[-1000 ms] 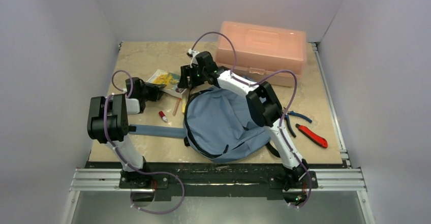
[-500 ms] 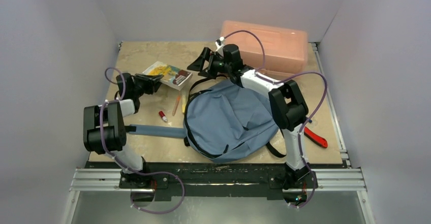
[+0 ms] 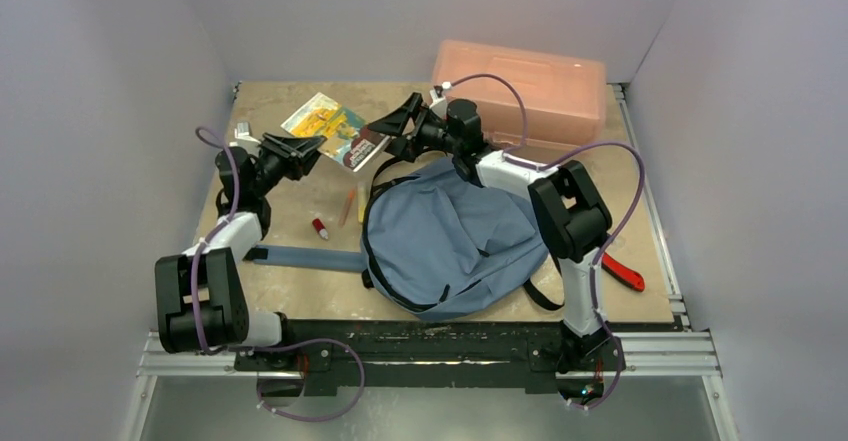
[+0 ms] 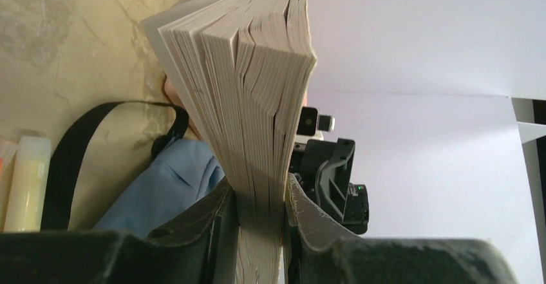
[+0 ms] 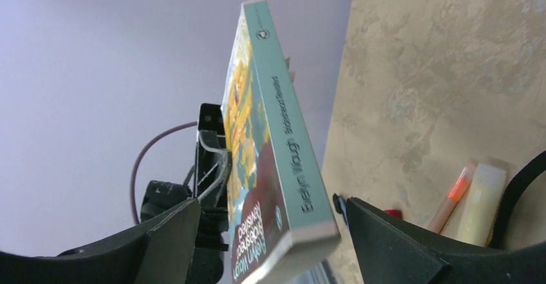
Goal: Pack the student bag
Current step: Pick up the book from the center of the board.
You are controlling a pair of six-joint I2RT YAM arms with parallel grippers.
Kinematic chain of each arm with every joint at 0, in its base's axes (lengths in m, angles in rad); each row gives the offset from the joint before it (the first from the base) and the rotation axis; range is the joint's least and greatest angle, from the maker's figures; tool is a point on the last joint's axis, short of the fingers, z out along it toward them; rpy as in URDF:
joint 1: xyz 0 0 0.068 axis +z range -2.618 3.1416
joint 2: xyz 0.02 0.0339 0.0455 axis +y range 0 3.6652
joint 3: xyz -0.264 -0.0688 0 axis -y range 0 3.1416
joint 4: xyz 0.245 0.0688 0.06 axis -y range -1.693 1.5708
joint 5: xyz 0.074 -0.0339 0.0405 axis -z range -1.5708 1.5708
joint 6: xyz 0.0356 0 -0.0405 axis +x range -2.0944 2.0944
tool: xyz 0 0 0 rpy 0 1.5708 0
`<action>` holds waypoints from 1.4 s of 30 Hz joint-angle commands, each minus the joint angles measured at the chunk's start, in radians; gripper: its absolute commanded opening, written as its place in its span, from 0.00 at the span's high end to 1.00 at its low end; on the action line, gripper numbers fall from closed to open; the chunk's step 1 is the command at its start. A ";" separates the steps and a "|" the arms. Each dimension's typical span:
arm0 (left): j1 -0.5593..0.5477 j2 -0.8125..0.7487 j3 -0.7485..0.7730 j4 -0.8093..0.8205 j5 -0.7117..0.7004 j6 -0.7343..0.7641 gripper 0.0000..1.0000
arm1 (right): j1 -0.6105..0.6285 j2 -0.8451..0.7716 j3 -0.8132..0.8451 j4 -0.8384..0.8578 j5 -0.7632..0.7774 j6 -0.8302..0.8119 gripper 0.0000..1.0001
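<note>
**Q:** Where is the bag?
**A:** The bag (image 3: 450, 246) lies flat on the table (image 3: 265, 101), just right of centre in the top view. It is blue-grey cloth, with a dark zipper curving down its left edge. One wide blue strap (image 3: 305, 258) stretches out to the left, and thin black straps show at its upper and lower right edges.

**Q:** How will it handle?
**A:** Soft and light, by the look of it. It will likely sag and fold when lifted, so the firmer zipper rim or the black loop at its upper edge looks the best hold. Whether the mouth is unzipped, I cannot tell.

**Q:** And the arms?
**A:** Up and left of the bag, a book (image 3: 335, 126) hangs in the air. The left gripper (image 4: 259, 200) is clamped on its page edge. The right gripper (image 3: 395, 126) straddles the book's other end, jaws wide apart and not gripping. A pink box (image 3: 520, 86) sits at upper right.
</note>
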 commanded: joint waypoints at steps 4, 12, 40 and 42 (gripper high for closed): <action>-0.044 -0.117 0.014 -0.024 0.139 0.108 0.94 | 0.011 -0.086 -0.111 0.242 -0.078 0.144 0.52; -0.064 -0.375 0.133 -0.813 0.010 0.613 0.53 | -0.020 -0.248 -0.258 0.373 -0.148 0.150 1.00; -0.250 -0.553 0.420 -1.112 0.333 1.207 0.00 | 0.019 -0.730 -0.256 -0.813 -0.540 -1.187 1.00; -0.282 -0.568 0.415 -1.135 0.355 1.244 0.00 | 0.019 -0.763 -0.290 -0.778 -0.575 -1.179 1.00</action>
